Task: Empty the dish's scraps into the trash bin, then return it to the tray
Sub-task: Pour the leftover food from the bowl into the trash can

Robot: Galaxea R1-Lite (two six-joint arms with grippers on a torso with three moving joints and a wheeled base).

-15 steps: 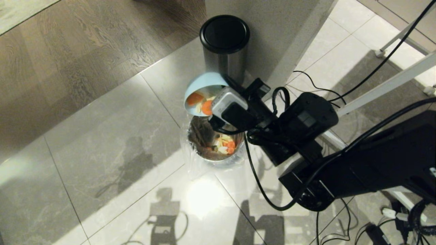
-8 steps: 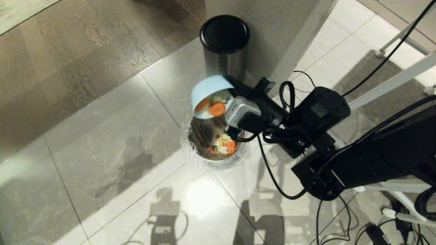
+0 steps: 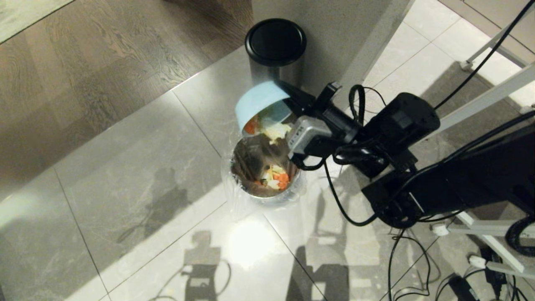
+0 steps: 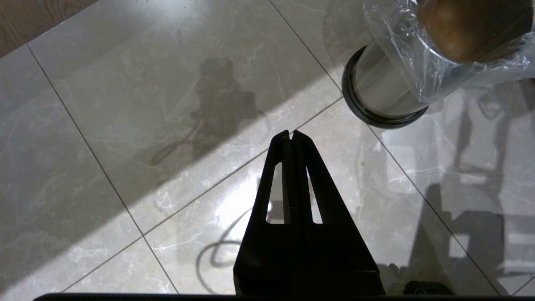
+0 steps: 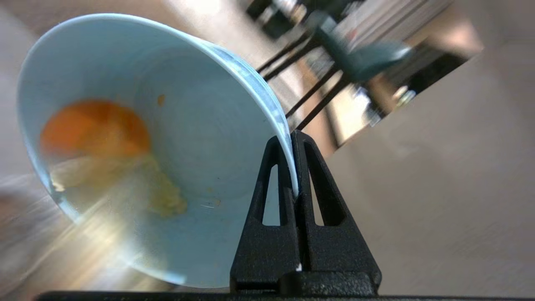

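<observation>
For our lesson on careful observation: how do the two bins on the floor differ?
The trash bin is short, open-topped, lined with a clear bag and holds scraps; the dark bin is taller and closed by a black lid. Both are steel-sided cylinders standing upright on the floor tiles.

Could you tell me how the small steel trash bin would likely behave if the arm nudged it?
The trash bin looks thin-walled and nearly empty, so probably light and apt to slide on the glossy tile floor. Its loose clear bag liner would likely crumple, not resist.
</observation>
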